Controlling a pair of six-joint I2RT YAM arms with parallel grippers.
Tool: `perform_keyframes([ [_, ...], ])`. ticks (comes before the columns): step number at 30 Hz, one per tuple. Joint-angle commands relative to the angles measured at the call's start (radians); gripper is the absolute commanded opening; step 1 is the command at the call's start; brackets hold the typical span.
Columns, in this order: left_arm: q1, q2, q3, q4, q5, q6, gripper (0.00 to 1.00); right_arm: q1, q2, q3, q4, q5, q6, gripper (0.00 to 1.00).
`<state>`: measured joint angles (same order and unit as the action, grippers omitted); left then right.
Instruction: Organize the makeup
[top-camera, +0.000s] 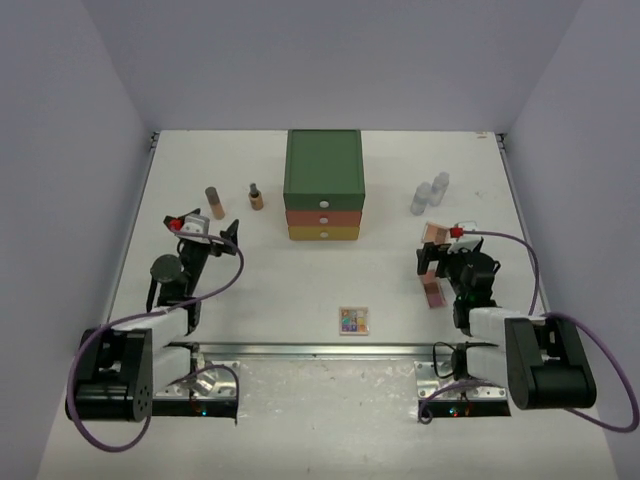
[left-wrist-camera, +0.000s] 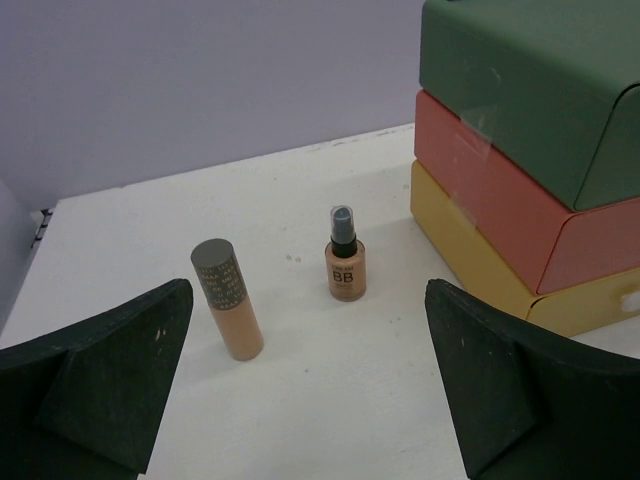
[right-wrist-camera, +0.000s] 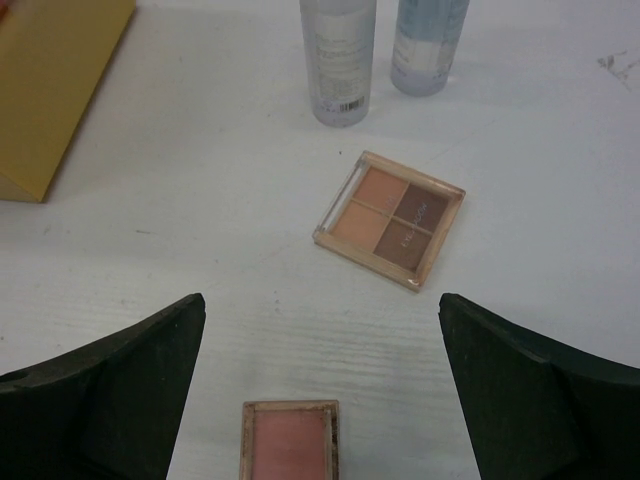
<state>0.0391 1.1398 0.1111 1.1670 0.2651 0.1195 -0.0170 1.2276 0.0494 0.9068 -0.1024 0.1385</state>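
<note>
Now, both jaws stand open and empty: your left gripper (left-wrist-camera: 308, 300) faces the grey-capped tube (left-wrist-camera: 228, 300), your right gripper (right-wrist-camera: 322, 300) the four-shade compact (right-wrist-camera: 390, 218). Centre low on the upright tube before closing.

Bright, even overhead light floods the white counter (top-camera: 400, 285), leaving only soft, short shadows beside the tube (left-wrist-camera: 228, 300). A faint sheen streaks the box (left-wrist-camera: 530, 170); wrist views are sharp mid-frame.
</note>
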Motion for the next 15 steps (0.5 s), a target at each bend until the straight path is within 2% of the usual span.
perform_keyframes([
  [1,0.005,-0.186,-0.011,-0.142,0.021,0.062,1.00,0.003,-0.171,0.080,-0.216,-0.033,-0.010,0.99],
  [5,0.007,-0.363,0.048,-0.423,0.013,0.099,1.00,0.004,-0.245,0.227,-0.548,-0.074,-0.015,0.99],
  [8,0.005,-0.490,0.076,-0.554,0.028,0.127,1.00,0.003,-0.277,0.310,-0.733,-0.164,-0.010,0.99],
  [10,0.005,-0.546,0.099,-0.602,0.059,0.158,1.00,0.003,-0.296,0.370,-0.792,-0.197,0.010,0.99],
  [11,0.005,-0.559,0.120,-0.627,0.074,0.169,1.00,0.003,-0.310,0.384,-0.806,-0.196,0.041,0.99],
  [13,0.005,-0.556,0.198,-0.705,0.101,0.184,1.00,0.003,-0.348,0.421,-0.846,-0.135,0.230,0.99],
  [15,0.005,-0.494,0.336,-0.878,0.134,0.190,1.00,0.001,-0.381,0.468,-0.890,-0.096,0.327,0.99],
])
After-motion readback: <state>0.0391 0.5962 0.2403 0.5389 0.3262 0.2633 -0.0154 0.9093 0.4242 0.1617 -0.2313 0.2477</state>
